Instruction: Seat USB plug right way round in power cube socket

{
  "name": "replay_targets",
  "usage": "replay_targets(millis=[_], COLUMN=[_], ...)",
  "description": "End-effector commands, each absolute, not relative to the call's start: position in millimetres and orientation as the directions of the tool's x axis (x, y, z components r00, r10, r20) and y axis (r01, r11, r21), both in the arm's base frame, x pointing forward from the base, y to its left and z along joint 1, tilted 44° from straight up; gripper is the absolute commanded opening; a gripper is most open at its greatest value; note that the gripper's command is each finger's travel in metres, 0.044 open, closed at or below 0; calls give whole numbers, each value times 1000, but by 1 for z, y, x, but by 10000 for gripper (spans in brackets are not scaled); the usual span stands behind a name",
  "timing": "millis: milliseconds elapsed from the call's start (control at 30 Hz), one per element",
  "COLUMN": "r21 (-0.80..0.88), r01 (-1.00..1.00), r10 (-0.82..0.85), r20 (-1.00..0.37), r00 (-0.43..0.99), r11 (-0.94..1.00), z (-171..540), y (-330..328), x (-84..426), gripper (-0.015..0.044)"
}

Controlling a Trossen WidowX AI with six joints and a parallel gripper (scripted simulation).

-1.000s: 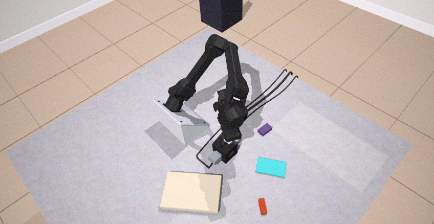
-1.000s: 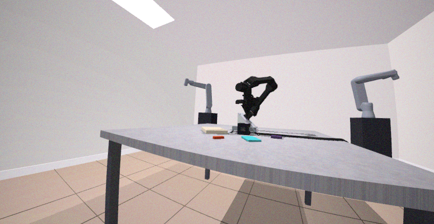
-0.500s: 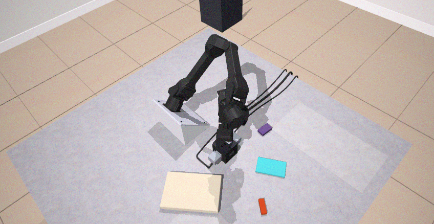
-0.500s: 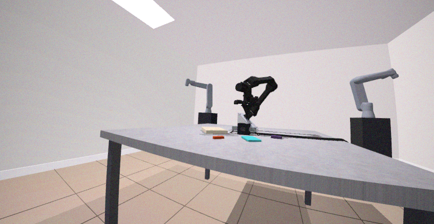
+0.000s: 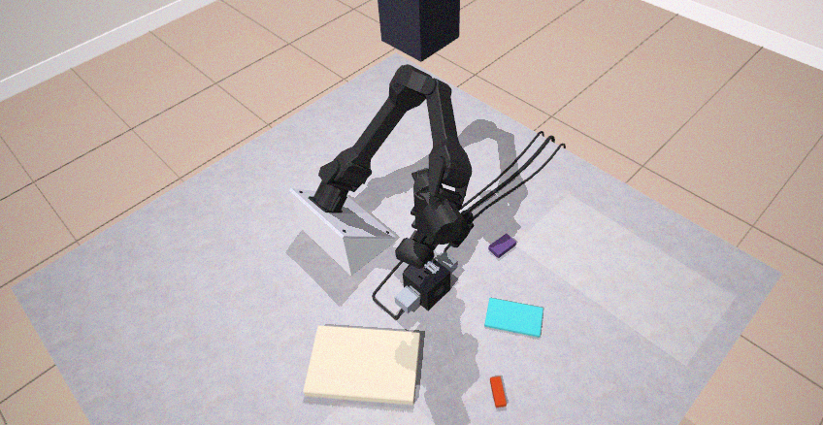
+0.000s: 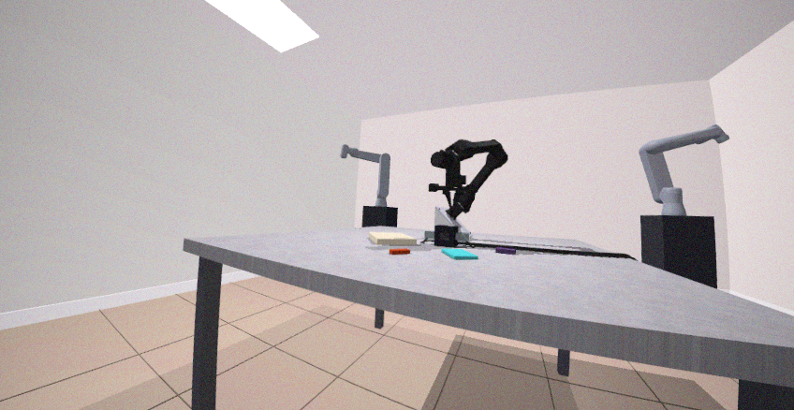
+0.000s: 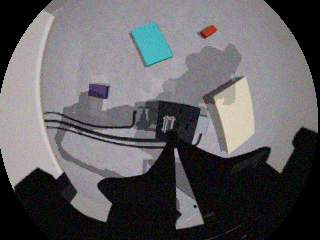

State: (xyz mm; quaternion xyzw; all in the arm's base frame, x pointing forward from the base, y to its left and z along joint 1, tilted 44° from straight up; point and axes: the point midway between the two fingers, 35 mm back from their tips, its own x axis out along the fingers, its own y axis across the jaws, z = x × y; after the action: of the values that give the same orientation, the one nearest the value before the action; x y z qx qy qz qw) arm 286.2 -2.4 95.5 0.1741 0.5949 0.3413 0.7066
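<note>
The black power cube (image 5: 437,289) (image 6: 445,237) (image 7: 178,109) stands on the table under the arm. A pale metallic outline, apparently of the socket (image 5: 431,267) (image 7: 168,123), shows on its top. In the wrist view my gripper (image 7: 174,142) points down over the cube with its fingertips close together, just beside that outline. It is shut on the USB plug; only a small dark piece shows at the tips. The plug's metal end and which way round it faces cannot be made out. The exterior view shows the hand standing above the cube.
Light grey plugs (image 5: 408,299) (image 7: 203,125) with black cables sit at the cube's sides. A cream board (image 5: 362,365) (image 6: 391,238) (image 7: 234,115), a cyan slab (image 5: 513,316) (image 7: 151,44), a purple block (image 5: 502,245) (image 7: 99,91) and an orange block (image 5: 497,391) (image 7: 208,31) lie around.
</note>
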Motion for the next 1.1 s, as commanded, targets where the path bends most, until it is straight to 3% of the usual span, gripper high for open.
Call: replay_targets(millis=[0,533,1067], r21=[671,681,573], r01=[-181,234,609], r10=[689,689,689], r20=[-722,-722,-722], r00=[59,59,59], r11=[719,694,548], z=[95,95,95], y=[-2,-2,-2], x=[286,286,286], gripper=[0,0,0])
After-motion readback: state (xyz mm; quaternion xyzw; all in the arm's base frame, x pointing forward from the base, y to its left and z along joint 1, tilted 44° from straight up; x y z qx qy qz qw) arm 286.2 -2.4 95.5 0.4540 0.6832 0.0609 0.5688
